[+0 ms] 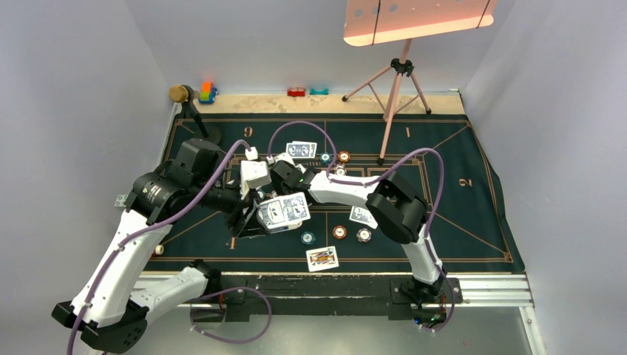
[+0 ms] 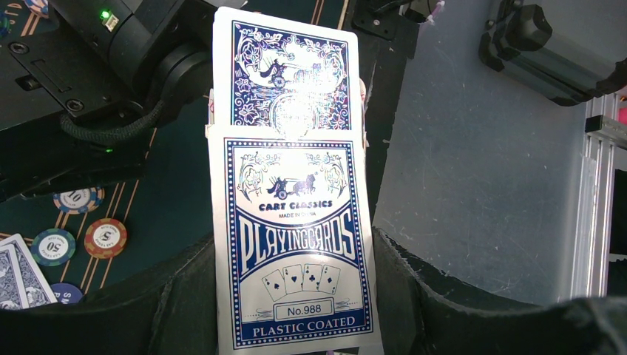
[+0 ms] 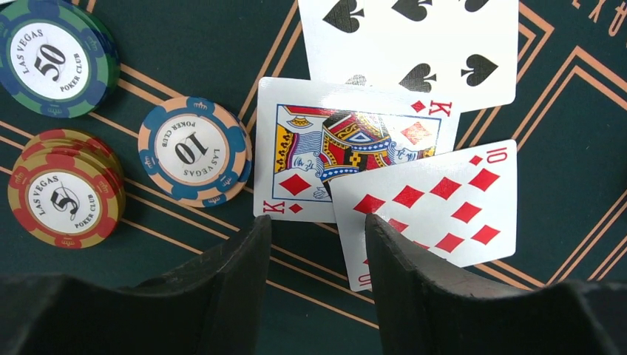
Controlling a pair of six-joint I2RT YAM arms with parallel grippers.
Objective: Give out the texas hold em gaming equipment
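Observation:
My left gripper (image 2: 292,248) is shut on a blue-and-white playing card box (image 2: 296,244), and a blue-backed card (image 2: 285,66) sticks out of its top. In the top view the box (image 1: 283,212) is held over the mat's left centre by the left gripper (image 1: 257,216). My right gripper (image 3: 314,229) is open and empty just above the felt. In front of it lie a ten of diamonds (image 3: 436,203), a king of diamonds (image 3: 333,140) and a spades card (image 3: 421,44). Chips marked 50 (image 3: 52,59), 10 (image 3: 194,151) and 5 (image 3: 65,198) lie to their left.
The green felt mat (image 1: 458,214) covers the table. Three more chips (image 1: 339,231) and a face-up card (image 1: 322,257) lie near the front edge. A tripod (image 1: 392,96) stands at the back, with toy blocks (image 1: 208,92) along the far edge. The right gripper (image 1: 281,168) is close beside the left wrist.

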